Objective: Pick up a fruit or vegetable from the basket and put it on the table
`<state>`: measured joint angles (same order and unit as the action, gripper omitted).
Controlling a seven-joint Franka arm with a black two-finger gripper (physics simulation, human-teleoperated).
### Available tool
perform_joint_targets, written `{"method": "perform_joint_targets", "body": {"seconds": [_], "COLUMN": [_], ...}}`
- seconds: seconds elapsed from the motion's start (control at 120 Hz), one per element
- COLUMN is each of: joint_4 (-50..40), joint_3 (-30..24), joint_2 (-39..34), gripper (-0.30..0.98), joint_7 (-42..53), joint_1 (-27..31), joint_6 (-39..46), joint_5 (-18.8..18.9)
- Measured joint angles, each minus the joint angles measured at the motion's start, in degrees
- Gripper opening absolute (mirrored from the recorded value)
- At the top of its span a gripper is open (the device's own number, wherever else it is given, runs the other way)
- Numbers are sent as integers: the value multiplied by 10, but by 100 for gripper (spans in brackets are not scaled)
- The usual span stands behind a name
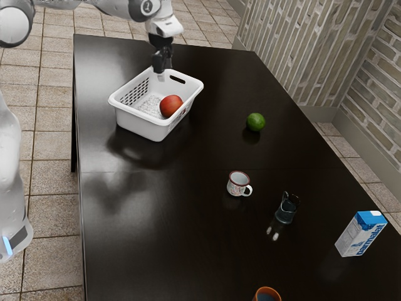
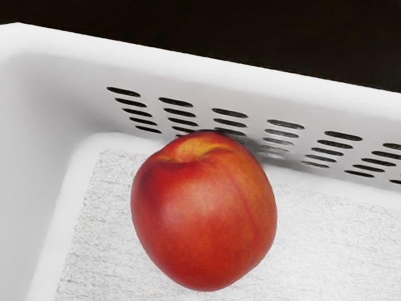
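Where one basket [image 1: 139,125], one fruit [image 2: 203,216] inside.

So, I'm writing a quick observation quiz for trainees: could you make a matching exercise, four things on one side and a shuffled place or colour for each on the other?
Things
1. red fruit
2. lime
3. mug
4. carton

Places and colours
A. white, with a dark red rim
B. inside the basket
C. blue and white
D. green all over

Right pairs: 1-B, 2-D, 3-A, 4-C
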<state>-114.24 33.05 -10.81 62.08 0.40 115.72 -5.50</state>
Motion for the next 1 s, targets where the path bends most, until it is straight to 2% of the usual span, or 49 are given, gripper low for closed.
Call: {"method": "perform_joint_targets", "body": {"seconds": [0.433, 0.775, 1.0], "joint_4": [-34, -42, -42], "joint_3": [0, 1, 1], "joint_2": [31, 38, 59], "gripper": [69, 69, 68], "joint_7": [137, 194, 217], "joint_1": [-14, -10, -14], "joint_6": [45, 61, 70], "joint_5": [-26, -36, -56]}}
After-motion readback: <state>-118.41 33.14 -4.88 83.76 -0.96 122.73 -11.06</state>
